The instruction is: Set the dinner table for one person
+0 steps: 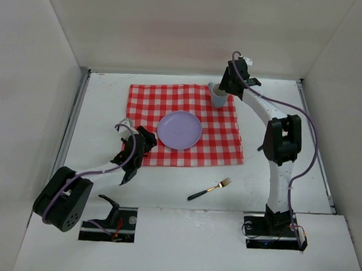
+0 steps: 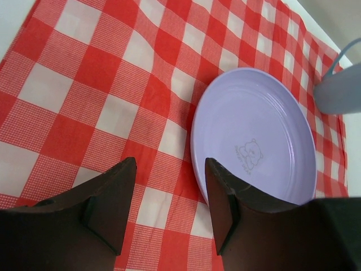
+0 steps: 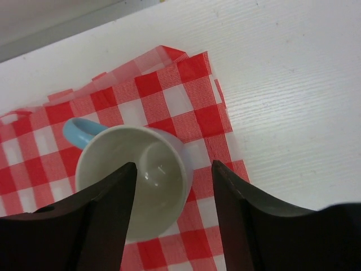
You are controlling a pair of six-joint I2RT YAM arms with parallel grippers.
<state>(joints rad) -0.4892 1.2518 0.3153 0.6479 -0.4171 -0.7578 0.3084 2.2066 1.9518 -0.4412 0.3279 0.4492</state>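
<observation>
A red-and-white checked cloth (image 1: 146, 103) lies on the white dinner table (image 1: 103, 107). A lilac plate (image 1: 179, 130) sits at the cloth's middle. A white mug (image 1: 218, 96) with a blue handle stands upright on the far right corner of the cloth. My right gripper (image 3: 174, 172) hovers open over the mug (image 3: 152, 164), one finger above its mouth and the other outside its rim, neither touching it. My left gripper (image 2: 169, 169) is open and empty over the cloth (image 2: 101, 84), just left of the plate (image 2: 254, 135). A fork (image 1: 210, 188) with a dark handle lies on the bare table in front of the cloth.
White walls close the table in on the left, back and right. The mug (image 2: 338, 87) shows at the right edge of the left wrist view. Bare table (image 3: 282, 84) lies right of the cloth's corner (image 3: 186, 101).
</observation>
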